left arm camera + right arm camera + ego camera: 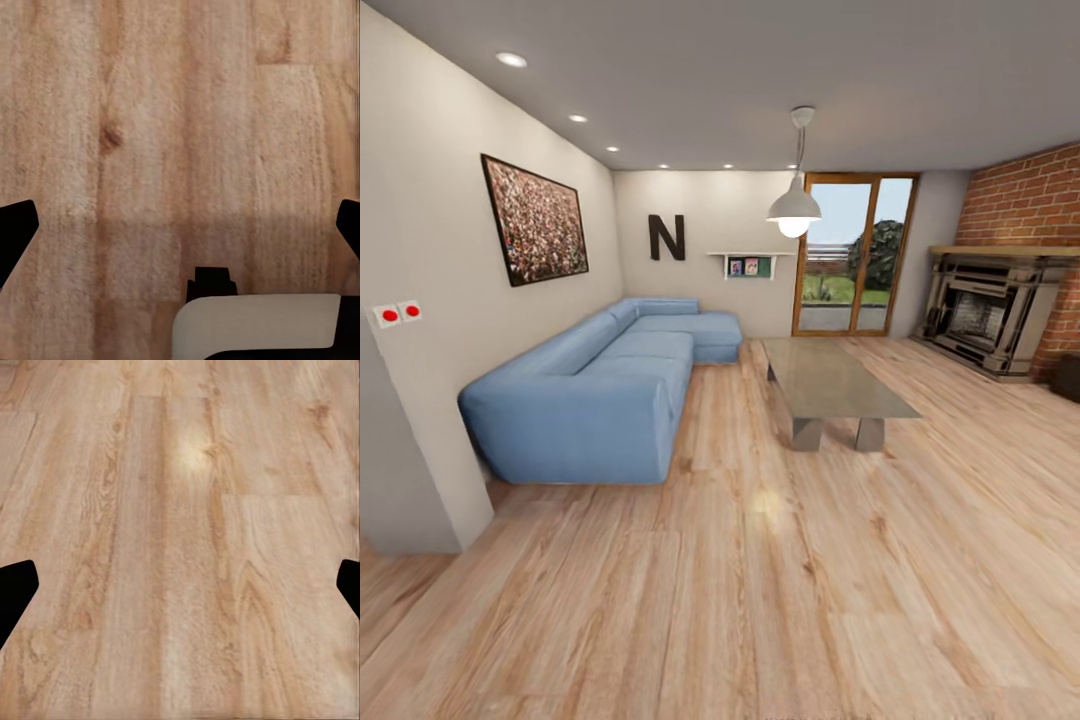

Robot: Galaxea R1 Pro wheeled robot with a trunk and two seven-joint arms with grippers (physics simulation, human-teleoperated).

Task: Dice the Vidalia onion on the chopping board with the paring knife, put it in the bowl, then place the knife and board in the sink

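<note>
Pale wooden planks run across a living room, not a kitchen: the floor (pixel 760 600) spreads out from a blue corner sofa (pixel 600 385) set against the white wall. Beside the sofa stands a low table (pixel 835 385) with a grey glossy top on blocky legs; beyond the table are a glass door (pixel 855 255) in a wooden frame and a brick fireplace (pixel 990 310). A white lamp (pixel 794 210) hangs above the table's far end. No onion, sink, board, knife or bowl is anywhere around the sofa, so they are probably in another room.

At the left wrist, the left gripper (pixel 180 229) has its dark fingertips spread wide with nothing between them, over knotty grain. A pale rounded shape below them may be part of the robot's base; it is hard to tell.

At the right wrist, the right gripper (pixel 180 589) is likewise spread and empty over streaked planks.

Driving well means turning away from the sofa, arms tucked, clearing the table's corners.
</note>
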